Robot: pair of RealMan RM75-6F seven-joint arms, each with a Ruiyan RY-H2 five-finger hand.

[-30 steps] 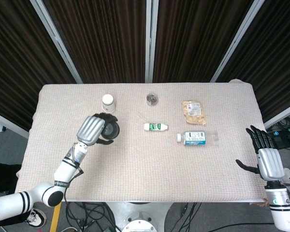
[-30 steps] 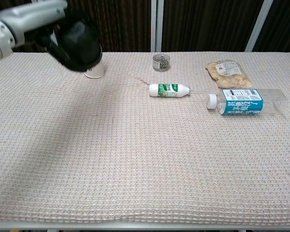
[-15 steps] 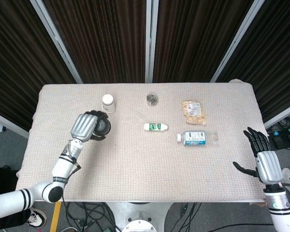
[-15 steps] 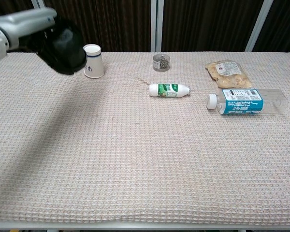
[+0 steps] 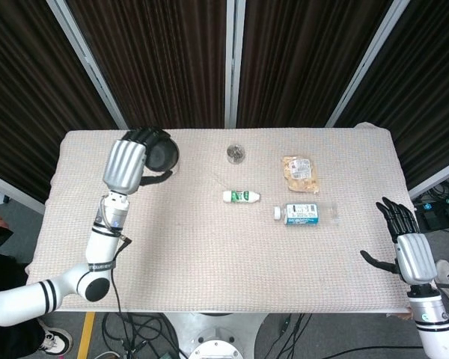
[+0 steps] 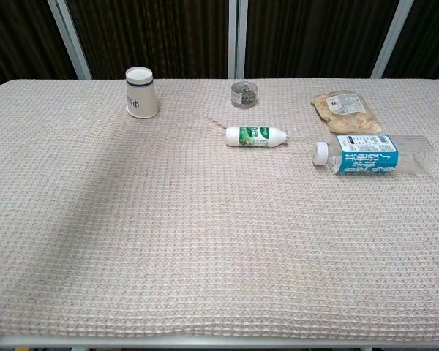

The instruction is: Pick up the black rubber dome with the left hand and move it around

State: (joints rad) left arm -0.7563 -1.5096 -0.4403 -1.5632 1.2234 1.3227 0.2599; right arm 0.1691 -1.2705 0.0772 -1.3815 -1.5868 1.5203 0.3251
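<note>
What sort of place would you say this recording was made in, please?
Probably a lab or test cell for robot teleoperation, not a home: a cloth-covered table ringed by dark curtains, loose cables on the floor, and assorted practice items such as a paper cup and a lying water bottle.

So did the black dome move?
Yes. The left hand carried the dome toward the table's far edge; in the head view it now covers the paper cup it was in front of before.
</note>
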